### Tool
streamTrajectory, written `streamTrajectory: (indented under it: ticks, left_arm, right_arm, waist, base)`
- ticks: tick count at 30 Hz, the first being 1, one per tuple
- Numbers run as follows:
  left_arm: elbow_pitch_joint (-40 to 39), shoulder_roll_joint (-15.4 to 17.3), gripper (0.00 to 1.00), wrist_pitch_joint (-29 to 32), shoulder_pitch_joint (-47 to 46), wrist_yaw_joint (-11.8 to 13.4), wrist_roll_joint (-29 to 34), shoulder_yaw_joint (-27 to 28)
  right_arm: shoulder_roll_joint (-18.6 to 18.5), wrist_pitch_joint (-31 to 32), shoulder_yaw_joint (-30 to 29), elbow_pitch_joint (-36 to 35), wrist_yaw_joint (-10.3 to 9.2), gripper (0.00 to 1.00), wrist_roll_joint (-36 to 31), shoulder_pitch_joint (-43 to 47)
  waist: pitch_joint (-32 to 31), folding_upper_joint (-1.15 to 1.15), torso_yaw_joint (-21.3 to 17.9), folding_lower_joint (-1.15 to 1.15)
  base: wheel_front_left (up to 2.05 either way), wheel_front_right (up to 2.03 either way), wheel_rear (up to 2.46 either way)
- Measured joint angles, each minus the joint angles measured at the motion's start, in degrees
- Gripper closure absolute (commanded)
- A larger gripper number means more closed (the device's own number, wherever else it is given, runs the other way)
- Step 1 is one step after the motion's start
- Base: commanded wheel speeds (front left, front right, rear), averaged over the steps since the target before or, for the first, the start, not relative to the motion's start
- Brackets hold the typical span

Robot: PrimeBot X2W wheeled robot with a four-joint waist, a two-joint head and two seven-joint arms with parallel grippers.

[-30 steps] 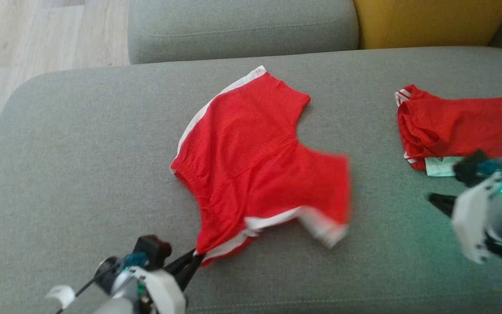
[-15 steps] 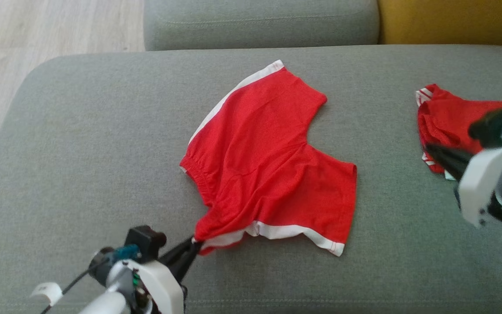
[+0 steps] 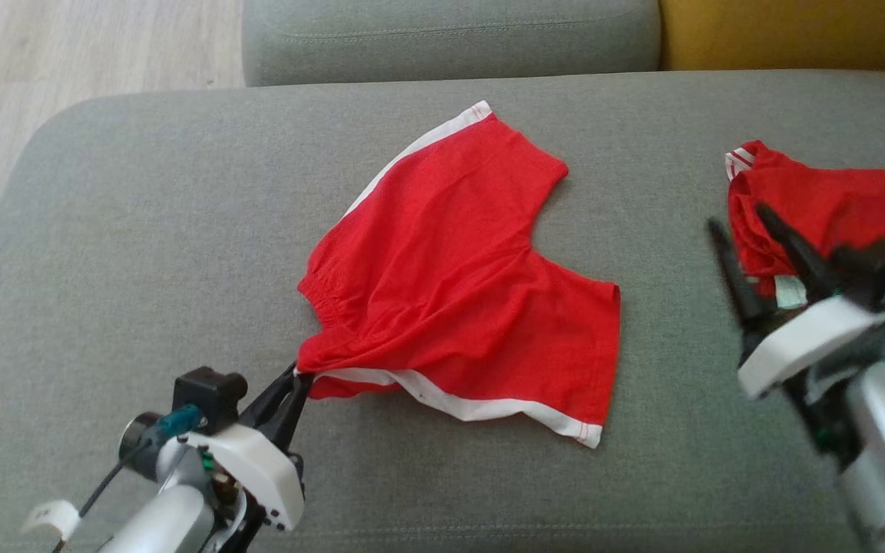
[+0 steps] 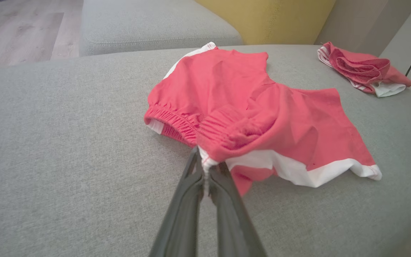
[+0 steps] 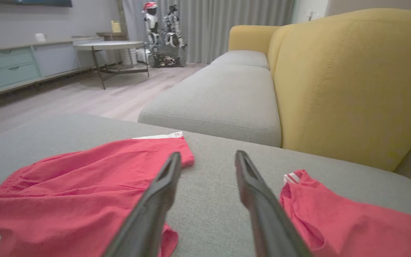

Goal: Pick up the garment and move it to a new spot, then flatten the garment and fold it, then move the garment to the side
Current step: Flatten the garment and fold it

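The left hand (image 3: 298,378) clenches the near-left waistband corner of the red fabric shorts with white trim (image 3: 458,292), lying mid-seat on the grey fabric sofa (image 3: 143,230), likely to pull them flat. The right hand (image 3: 736,219) hovers released, near a folded red garment (image 3: 834,196) at right, free to help.

Red white-trimmed shorts (image 3: 458,284) lie spread, waistband corner lifted.

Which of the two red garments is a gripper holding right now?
The spread-out red shorts in the middle of the couch: the left gripper pinches one corner. The bunched red garment on the right lies free.
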Motion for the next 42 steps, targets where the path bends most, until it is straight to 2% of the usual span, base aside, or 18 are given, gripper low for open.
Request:
streamTrajectory:
  ticks: [1,2,3,4,5,11,17,22,27,34,37,42]
  left_arm:
    - [0.00,0.00,1.00,0.00,0.00,0.00,0.00,0.00]
    - [0.80,-0.11,0.98,-0.35,0.00,0.03,0.38,0.03]
    - [1.51,-0.30,0.73,-0.66,0.00,0.05,0.40,0.05]
    - [2.23,-0.48,0.09,-1.07,0.00,0.05,0.44,-0.01]
    - [2.89,-0.60,0.00,-1.21,0.00,0.10,0.86,-0.15]
    - [6.67,-1.85,0.00,-2.41,0.03,0.64,1.32,-0.38]
    - [5.89,-3.70,0.00,-3.28,0.90,0.92,-2.43,5.08]
    - [-0.37,-5.12,0.00,-3.65,4.58,0.42,-3.26,12.34]
    - [-3.79,-6.65,0.00,-3.65,8.80,-0.14,-1.44,17.74]
    - [-4.66,-9.44,0.00,-3.66,11.23,-0.65,2.03,22.68]
    - [-4.59,-10.60,0.00,-3.66,12.02,-1.71,3.36,23.40]
    - [-2.98,-11.81,0.00,-3.66,12.14,-3.48,4.89,23.84]
  right_arm:
    - [0.00,0.00,0.00,0.00,0.00,0.00,0.00,0.00]
    - [1.58,-0.68,-0.83,-0.10,0.00,0.00,-1.10,1.16]
    - [3.18,-1.32,-1.75,-0.19,0.00,0.00,-2.24,2.37]
    - [4.75,-1.92,-2.70,-0.20,0.00,0.00,-3.27,3.57]
    - [6.11,-2.23,-3.45,-0.24,0.00,0.00,-4.11,4.65]
    - [10.78,-3.87,-6.30,-0.18,0.00,0.00,-8.83,8.63]
    - [13.14,-4.74,-8.34,0.24,0.00,0.00,-10.92,10.89]
    - [14.04,-4.97,-10.14,0.59,0.00,0.00,-11.67,12.88]
    - [14.84,-5.16,-10.48,0.75,0.00,0.00,-12.14,13.81]
    - [14.94,-5.08,-10.39,0.67,0.00,0.00,-12.14,13.85]
    - [14.92,-4.22,-9.95,0.63,0.00,0.00,-12.13,14.25]
    - [14.50,0.74,-5.71,1.20,0.00,0.00,-9.91,16.58]
  waist:
    - [0.00,0.00,0.00,0.00]
    - [0.01,0.00,-0.13,0.00]
    - [0.03,0.00,-0.27,0.00]
    - [0.05,0.00,-0.40,0.00]
    - [0.06,0.00,-0.52,0.00]
    - [-0.20,0.00,-0.97,0.00]
    - [-1.07,0.00,-1.13,0.00]
    - [-1.84,0.00,-0.73,0.00]
    - [-2.30,0.00,-0.18,0.00]
    - [-2.55,0.00,-0.04,0.00]
    - [-2.40,0.00,-0.17,0.00]
    - [-1.92,0.00,-0.29,0.00]
  base:
    - [0.00,0.00,0.00]
    - [0.00,0.00,0.00]
    - [0.00,0.00,0.00]
    - [0.00,0.00,0.00]
    - [0.00,0.00,0.00]
    - [0.00,0.00,0.00]
    - [0.00,0.00,0.00]
    - [0.00,0.00,0.00]
    - [0.00,0.00,0.00]
    - [0.00,0.00,0.00]
    - [0.00,0.00,0.00]
    - [0.00,0.00,0.00]
